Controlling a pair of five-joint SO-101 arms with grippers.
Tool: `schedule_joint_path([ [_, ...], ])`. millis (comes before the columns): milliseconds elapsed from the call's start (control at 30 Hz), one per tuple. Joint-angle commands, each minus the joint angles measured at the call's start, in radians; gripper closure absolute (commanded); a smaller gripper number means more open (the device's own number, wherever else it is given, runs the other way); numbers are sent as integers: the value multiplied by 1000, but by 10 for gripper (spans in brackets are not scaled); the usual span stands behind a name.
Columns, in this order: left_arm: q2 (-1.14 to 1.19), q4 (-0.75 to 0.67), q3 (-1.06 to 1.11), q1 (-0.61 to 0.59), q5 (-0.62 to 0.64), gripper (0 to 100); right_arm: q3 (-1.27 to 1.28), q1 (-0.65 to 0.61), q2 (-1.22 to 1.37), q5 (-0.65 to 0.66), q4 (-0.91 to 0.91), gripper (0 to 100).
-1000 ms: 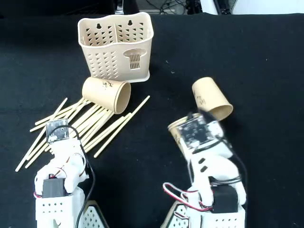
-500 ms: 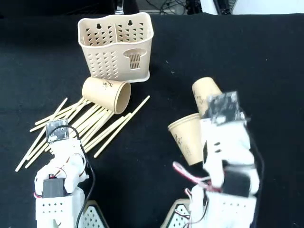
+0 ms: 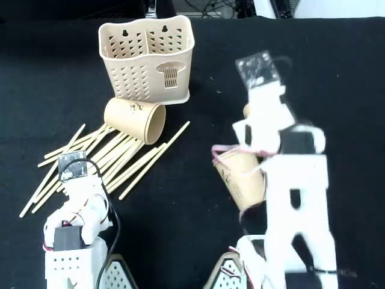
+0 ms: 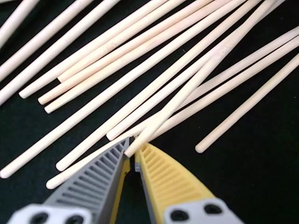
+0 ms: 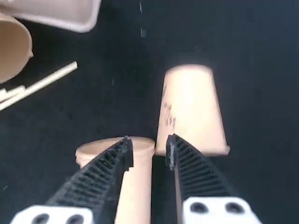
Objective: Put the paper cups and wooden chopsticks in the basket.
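Observation:
The beige basket (image 3: 147, 57) stands upright at the back of the black table. One paper cup (image 3: 135, 119) lies on its side just in front of it, over the fan of wooden chopsticks (image 3: 102, 158). My left gripper (image 4: 131, 150) is shut, its tips touching the ends of the chopsticks (image 4: 154, 88). My right arm (image 3: 277, 150) stretches over two more cups. My right gripper (image 5: 148, 144) hangs open above them: one cup (image 5: 191, 109) lies beyond the tips, the other cup (image 5: 117, 148) sits under one finger. In the high view the nearer cup (image 3: 240, 177) shows beside the arm.
The left arm (image 3: 78, 201) sits folded at the near left. Black cloth lies bare between the chopsticks and the right-hand cups, and to the right of the basket. Cables and equipment line the far table edge.
My right arm has swung up and stretched away from its base, over the two right-hand cups. The left arm, chopsticks, basket and cups have not moved.

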Motion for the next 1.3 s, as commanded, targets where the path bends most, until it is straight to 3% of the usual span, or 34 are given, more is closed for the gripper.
schedule_joint_path([
  [0,-8,-21,16,12,8,967,-180,81,194,-84,75,864],
  [167,-8,-21,16,12,8,967,-259,95,380,-172,75,864],
  [433,-8,-21,16,12,8,967,-266,124,440,-339,103,864],
  [633,-8,-21,16,12,8,967,-243,181,449,-353,109,864],
  [1267,-8,-21,16,12,8,967,-30,121,450,-436,-287,868],
])
